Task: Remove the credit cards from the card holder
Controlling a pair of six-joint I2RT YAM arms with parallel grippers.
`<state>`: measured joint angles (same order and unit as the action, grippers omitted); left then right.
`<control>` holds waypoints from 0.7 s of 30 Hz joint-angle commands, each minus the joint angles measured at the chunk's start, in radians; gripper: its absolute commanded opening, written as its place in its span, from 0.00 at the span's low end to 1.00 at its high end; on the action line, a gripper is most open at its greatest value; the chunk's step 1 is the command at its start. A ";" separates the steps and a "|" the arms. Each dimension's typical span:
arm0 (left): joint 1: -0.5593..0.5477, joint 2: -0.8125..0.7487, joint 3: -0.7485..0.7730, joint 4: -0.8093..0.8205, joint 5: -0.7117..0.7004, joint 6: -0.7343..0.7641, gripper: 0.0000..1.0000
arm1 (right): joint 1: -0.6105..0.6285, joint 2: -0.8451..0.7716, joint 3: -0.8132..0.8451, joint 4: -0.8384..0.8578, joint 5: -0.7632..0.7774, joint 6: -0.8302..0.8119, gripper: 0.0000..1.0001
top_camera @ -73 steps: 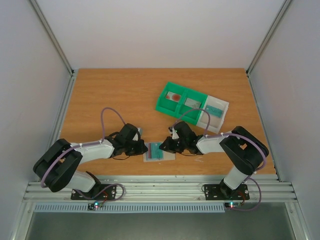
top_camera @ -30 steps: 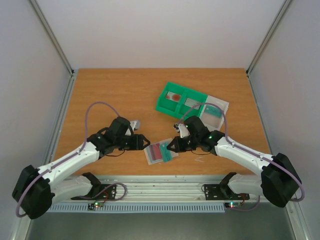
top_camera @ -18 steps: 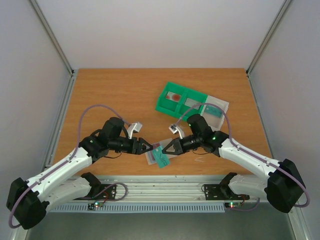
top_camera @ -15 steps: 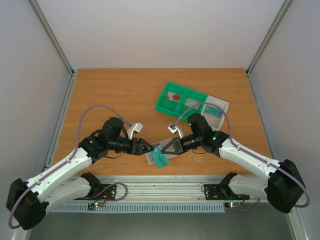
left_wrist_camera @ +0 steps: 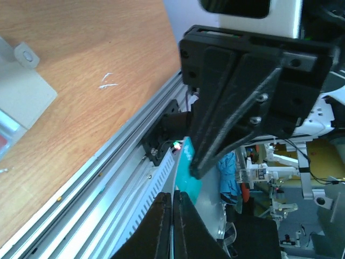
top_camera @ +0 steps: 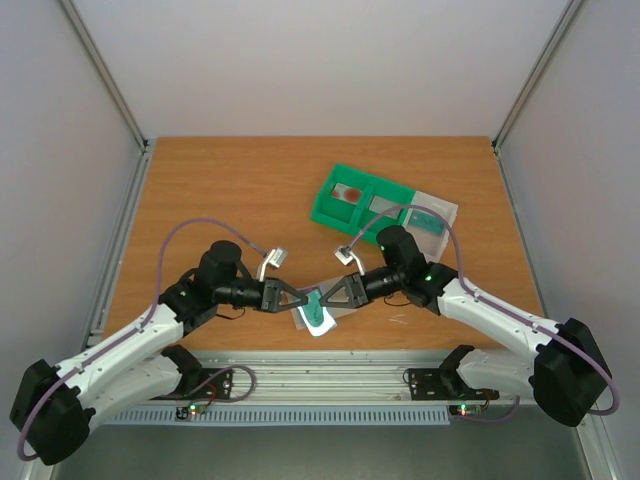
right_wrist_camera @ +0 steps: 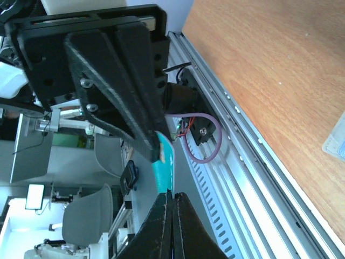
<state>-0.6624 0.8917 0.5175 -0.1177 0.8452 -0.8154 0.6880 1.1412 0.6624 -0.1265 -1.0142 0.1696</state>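
Both jaws pinch one teal card (top_camera: 317,312) edge-on, held over the worktop (top_camera: 230,190) at 6 o'clock. The left gripper (top_camera: 299,299) is at the card's 9 o'clock end and the right gripper (top_camera: 326,297) at 3. The holder (left_wrist_camera: 21,100) lies below.

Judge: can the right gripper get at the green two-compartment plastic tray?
Probably in reach: the green plastic tray lies close, but right gripper and left gripper both pinch a thin teal card.
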 commanded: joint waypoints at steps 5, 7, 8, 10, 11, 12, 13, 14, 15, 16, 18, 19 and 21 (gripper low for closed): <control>-0.002 -0.039 -0.044 0.170 -0.016 -0.049 0.01 | -0.003 -0.032 0.009 -0.057 0.075 0.020 0.11; -0.002 -0.058 -0.058 0.183 -0.044 -0.069 0.01 | -0.002 -0.054 0.003 -0.071 0.114 0.040 0.18; -0.002 -0.066 -0.058 0.172 -0.064 -0.069 0.01 | -0.003 -0.066 -0.001 -0.071 0.130 0.054 0.21; -0.001 -0.086 -0.041 0.077 -0.134 -0.051 0.01 | -0.004 -0.076 -0.013 -0.077 0.171 0.091 0.29; -0.001 -0.096 -0.029 0.022 -0.163 -0.028 0.01 | -0.004 -0.076 -0.013 -0.091 0.191 0.106 0.32; -0.001 -0.106 -0.021 0.002 -0.187 -0.018 0.00 | -0.004 -0.075 -0.014 -0.104 0.212 0.123 0.35; -0.002 -0.115 -0.016 -0.007 -0.208 -0.008 0.01 | -0.003 -0.074 -0.018 -0.109 0.230 0.141 0.38; -0.002 -0.126 -0.013 -0.015 -0.230 -0.006 0.01 | -0.003 -0.074 -0.027 -0.098 0.241 0.168 0.41; -0.001 -0.136 -0.011 -0.017 -0.253 -0.006 0.00 | -0.003 -0.077 -0.042 -0.073 0.246 0.195 0.44; -0.002 -0.148 -0.011 -0.018 -0.277 -0.009 0.01 | -0.003 -0.079 -0.060 -0.034 0.246 0.228 0.47; -0.002 -0.175 -0.021 -0.026 -0.355 -0.032 0.00 | -0.001 -0.081 -0.094 0.050 0.250 0.279 0.52; -0.002 -0.192 -0.044 -0.011 -0.408 -0.052 0.00 | 0.001 -0.078 -0.102 0.077 0.260 0.285 0.55; -0.001 -0.226 -0.106 0.069 -0.484 -0.125 0.00 | 0.002 -0.064 -0.103 0.082 0.292 0.284 0.60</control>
<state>-0.6628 0.7296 0.4725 -0.1364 0.5545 -0.8627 0.6853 1.0737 0.5785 -0.1333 -0.7868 0.3782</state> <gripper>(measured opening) 0.008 0.563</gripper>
